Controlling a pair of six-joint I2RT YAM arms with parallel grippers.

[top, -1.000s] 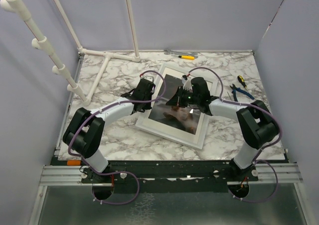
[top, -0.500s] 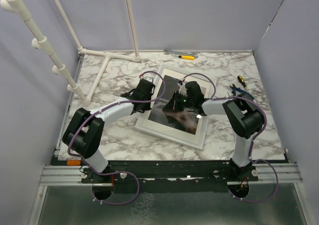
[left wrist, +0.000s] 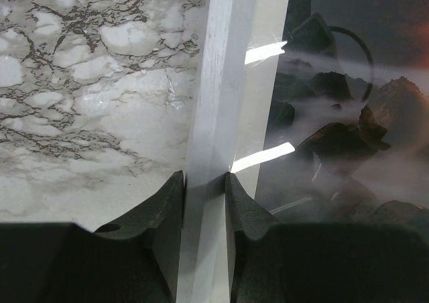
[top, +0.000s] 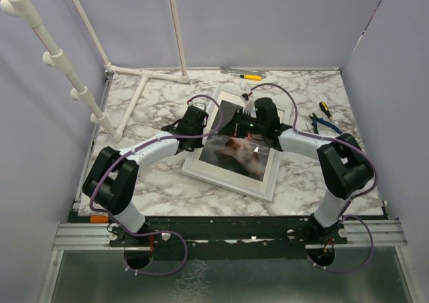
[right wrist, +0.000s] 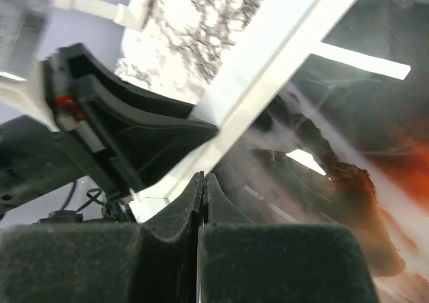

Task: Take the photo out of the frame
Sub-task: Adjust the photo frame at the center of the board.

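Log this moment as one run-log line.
left gripper: shut on frame left edge | right gripper: shut, tips over photo | photo: in frame | frame: face up on table

White frame (top: 228, 182) lying flat, skewed, dark misty photo (top: 234, 155) inside (orange glow)

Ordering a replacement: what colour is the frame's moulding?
White: the frame shows clearest in the left wrist view.
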